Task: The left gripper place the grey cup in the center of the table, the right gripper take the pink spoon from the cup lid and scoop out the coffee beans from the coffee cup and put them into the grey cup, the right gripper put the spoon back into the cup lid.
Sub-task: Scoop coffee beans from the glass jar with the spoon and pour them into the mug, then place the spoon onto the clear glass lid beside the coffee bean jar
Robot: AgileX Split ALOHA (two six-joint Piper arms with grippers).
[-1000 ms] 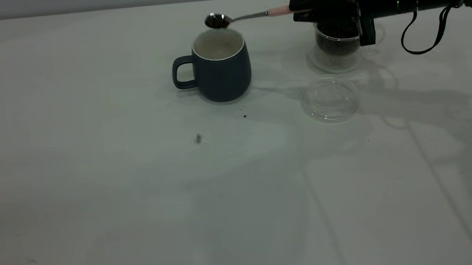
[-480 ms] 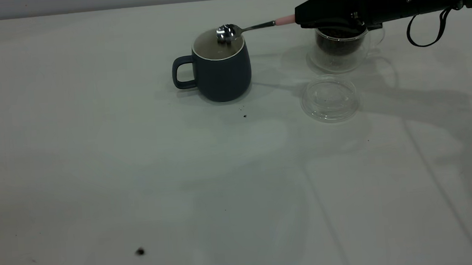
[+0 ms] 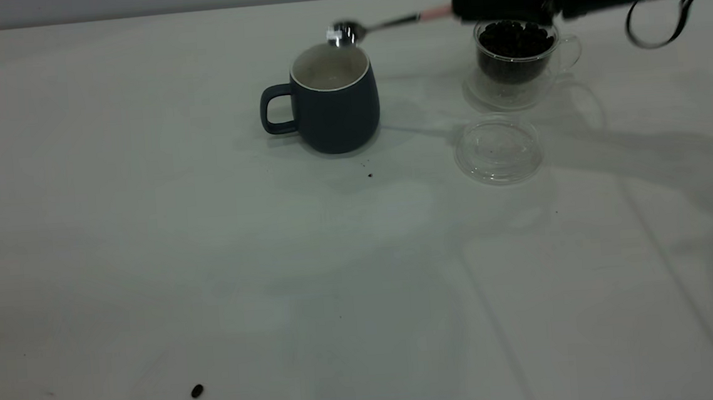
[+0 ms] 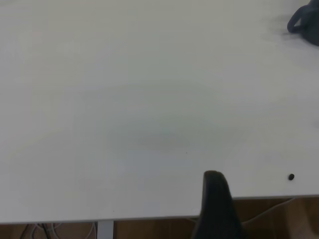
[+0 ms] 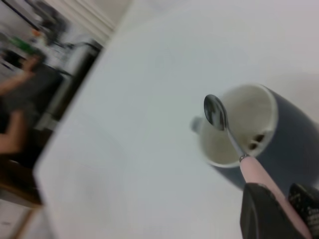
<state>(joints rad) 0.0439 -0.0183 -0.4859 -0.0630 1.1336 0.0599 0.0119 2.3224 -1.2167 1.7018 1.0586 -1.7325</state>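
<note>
White table (image 3: 141,177) | right pincer (image 3: 475,8) grips pink spoon (image 3: 382,25) above grey cup (image 3: 334,101)

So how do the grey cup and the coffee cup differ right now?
The grey cup is opaque dark blue-grey with a white inside; the coffee cup is clear glass. In the right wrist view the grey cup holds only a few coffee beans, while in the exterior view the coffee cup is heaped with them. The grey cup's handle faces the left arm's side, the coffee cup's the right arm's side. Both stand upright on the table, lidless.
</note>
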